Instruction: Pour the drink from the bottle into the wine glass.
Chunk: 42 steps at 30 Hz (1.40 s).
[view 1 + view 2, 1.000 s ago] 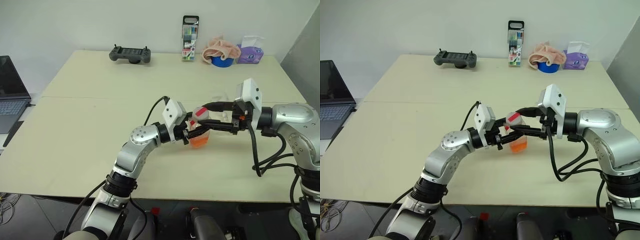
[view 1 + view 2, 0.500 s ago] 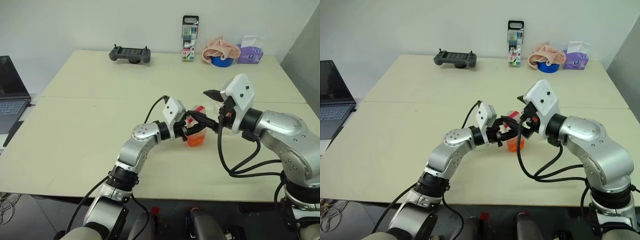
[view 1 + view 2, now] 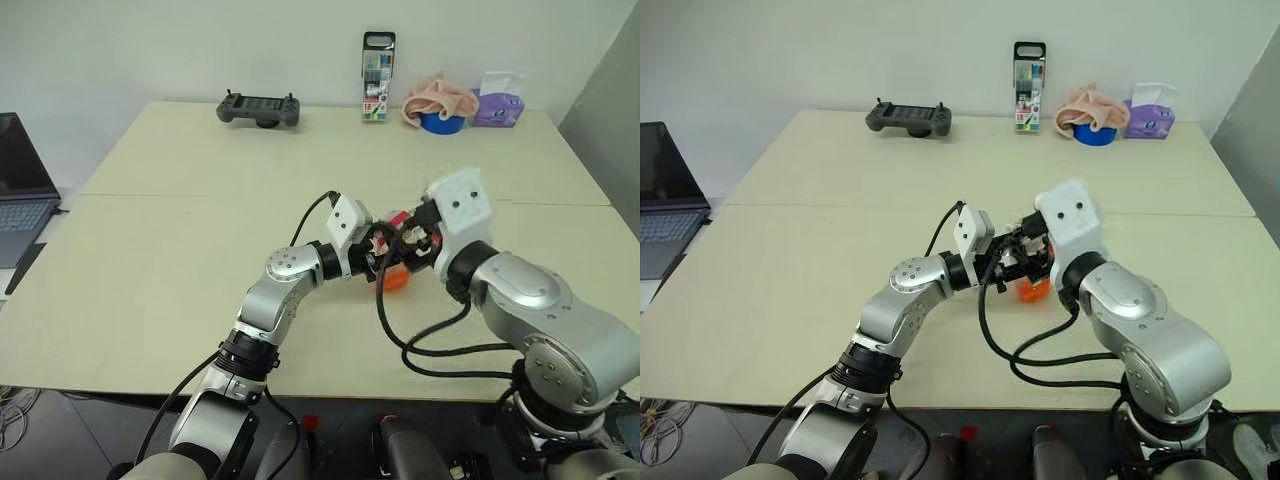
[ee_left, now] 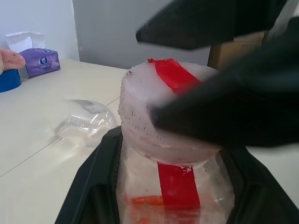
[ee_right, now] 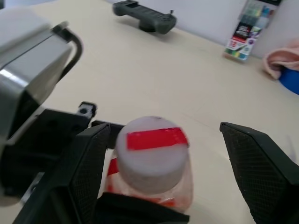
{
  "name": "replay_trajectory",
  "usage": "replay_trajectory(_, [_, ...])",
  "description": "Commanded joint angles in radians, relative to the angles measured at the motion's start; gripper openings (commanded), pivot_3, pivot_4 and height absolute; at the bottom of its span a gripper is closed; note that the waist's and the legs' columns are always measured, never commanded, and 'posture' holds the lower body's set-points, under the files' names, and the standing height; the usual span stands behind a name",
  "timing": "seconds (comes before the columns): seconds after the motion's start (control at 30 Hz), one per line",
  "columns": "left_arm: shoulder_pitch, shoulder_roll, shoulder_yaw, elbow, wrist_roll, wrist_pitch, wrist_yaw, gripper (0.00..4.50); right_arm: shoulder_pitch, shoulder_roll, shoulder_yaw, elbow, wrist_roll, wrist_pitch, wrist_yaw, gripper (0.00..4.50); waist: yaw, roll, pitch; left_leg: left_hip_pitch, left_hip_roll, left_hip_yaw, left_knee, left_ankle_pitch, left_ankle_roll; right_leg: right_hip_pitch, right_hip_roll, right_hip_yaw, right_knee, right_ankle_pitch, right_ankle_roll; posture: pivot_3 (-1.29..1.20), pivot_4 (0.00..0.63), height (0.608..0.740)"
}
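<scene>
Head views: left gripper (image 3: 378, 258) clamped on the small clear plastic bottle (image 3: 396, 272) of translucent orange drink (image 3: 396, 280), mid-table on the beige table (image 3: 150, 250).

Left wrist: white cap with red strip (image 4: 168, 105) close up; clear wine glass (image 4: 84, 123) on the tabletop beyond.

Right wrist: right gripper (image 5: 166, 158) fingers spread wide either side of the cap, not touching.

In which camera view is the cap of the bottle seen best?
The right wrist view: the cap sits whole between the open right gripper. In the left wrist view a dark finger crosses it; the eye views show just a small red patch.
</scene>
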State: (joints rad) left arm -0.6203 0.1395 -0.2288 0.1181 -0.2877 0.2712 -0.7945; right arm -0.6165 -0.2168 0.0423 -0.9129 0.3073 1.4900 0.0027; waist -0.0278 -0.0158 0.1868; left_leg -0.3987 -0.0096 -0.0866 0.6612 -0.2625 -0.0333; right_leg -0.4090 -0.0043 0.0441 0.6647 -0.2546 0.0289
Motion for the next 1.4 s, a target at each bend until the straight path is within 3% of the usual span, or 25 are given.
replay_trajectory(0.03, [-0.014,-0.007,0.019,-0.022,-0.001,-0.029,0.004,2.14,-0.032,0.049,0.006,-0.057,-0.04,0.043,-0.053,3.99,0.0,0.0,0.0,0.0,0.0,0.0,0.0,0.0,0.0,0.0,0.0,0.0,0.0,0.0,0.0,0.0,0.15,0.74])
replay_trajectory(0.6, [-0.018,-0.006,0.019,-0.014,0.0,-0.037,0.002,2.14,-0.03,0.142,0.051,-0.057,-0.115,0.121,-0.093,3.99,-0.004,0.0,0.0,0.0,0.0,0.0,0.0,0.0,0.0,0.0,0.0,0.0,0.0,0.0,-0.001,0.0,0.15,0.74])
replay_trajectory(0.83, [-0.013,-0.005,0.021,-0.02,0.004,-0.037,0.005,2.14,-0.018,0.124,0.061,-0.043,-0.126,0.124,-0.081,1.81,-0.004,0.0,0.0,0.0,0.0,0.0,0.0,0.0,0.0,0.0,0.0,0.0,0.0,0.0,-0.001,0.0,0.15,0.74])
replay_trajectory(1.07, [-0.007,-0.003,0.024,-0.031,0.008,-0.033,0.009,2.14,-0.015,0.09,0.067,-0.028,-0.1,0.12,-0.029,1.82,-0.004,0.0,0.0,0.0,0.0,0.0,0.0,0.0,0.0,0.0,0.0,0.0,0.0,0.0,-0.001,0.0,0.15,0.74])
replay_trajectory(1.13, [-0.008,-0.004,0.026,-0.034,0.006,-0.029,0.012,2.14,-0.009,0.01,0.091,-0.021,-0.037,0.043,0.087,1.82,-0.004,0.0,0.0,0.0,0.0,0.0,0.0,0.0,0.0,0.0,0.0,0.0,0.0,0.0,0.0,0.0,0.15,0.74])
replay_trajectory(1.3, [-0.013,-0.023,0.008,-0.028,0.017,-0.035,0.011,2.14,0.107,-0.282,0.129,0.091,0.185,-0.345,0.643,1.82,-0.001,0.0,0.0,0.0,-0.005,0.003,0.0,0.0,0.001,0.003,0.0,-0.001,-0.002,-0.001,0.001,0.0,0.15,0.74])
replay_trajectory(1.4, [-0.036,-0.035,0.011,-0.018,0.023,-0.042,0.019,2.14,0.05,-0.39,0.149,0.301,0.162,-0.596,0.898,1.82,-0.002,0.0,0.0,0.001,-0.006,0.005,0.001,0.0,0.002,0.005,0.0,0.0,-0.003,-0.001,0.003,0.0,0.15,0.74])
